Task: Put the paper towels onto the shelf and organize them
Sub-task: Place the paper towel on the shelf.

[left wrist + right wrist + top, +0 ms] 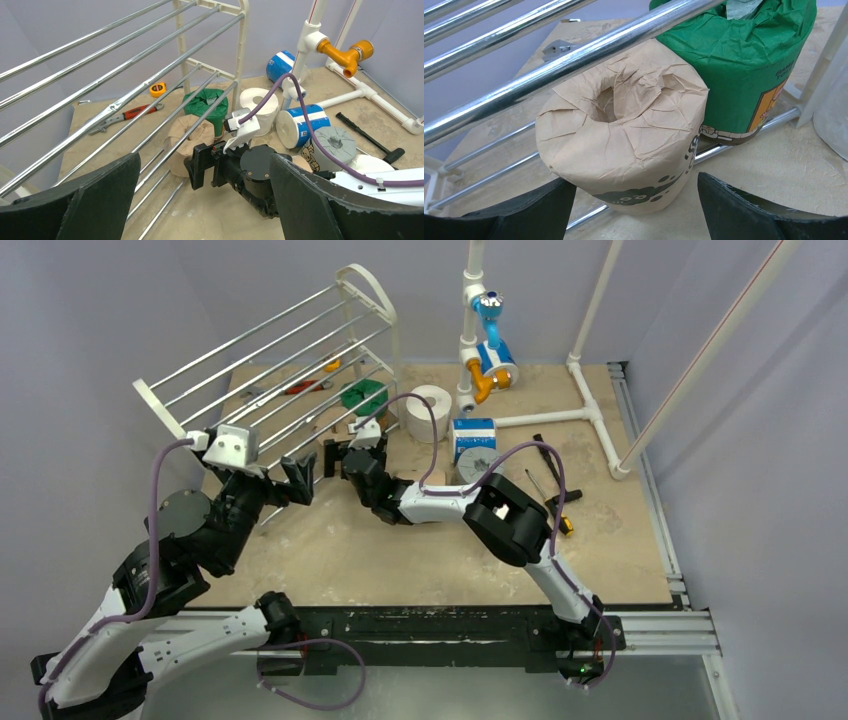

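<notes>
Currently the right gripper (636, 181) is wide open with nothing in it. Its two fingers sit low on either side of the tan roll (624, 135), and I can't see contact on either side. The left gripper (298, 480) is also fully open and empty, hovering well above the right one's level at the shelf's front. My read is that the step in hand is seating the tan roll on the shelf (300, 360) next to the green roll (744, 65). To do it well, close across the fat body rather than the crumpled top, and keep the wrist under the silver rod (574, 55) that crosses in front of the roll. Squeeze lightly, since the paper wrap will dent. Then nudge it upright against the green roll so both sit square on the bottom rods. The tan roll stands core-up and leans slightly. It has creased kraft wrap tucked into the hollow and dark print low on the side, and it touches or nearly touches the green roll. Both are at the shelf's lowest tier. Others are not yet shelved and sit on the tabletop (400, 560): the white roll (432, 408), the blue-white roll (474, 435) and the grey roll (334, 145).
</notes>
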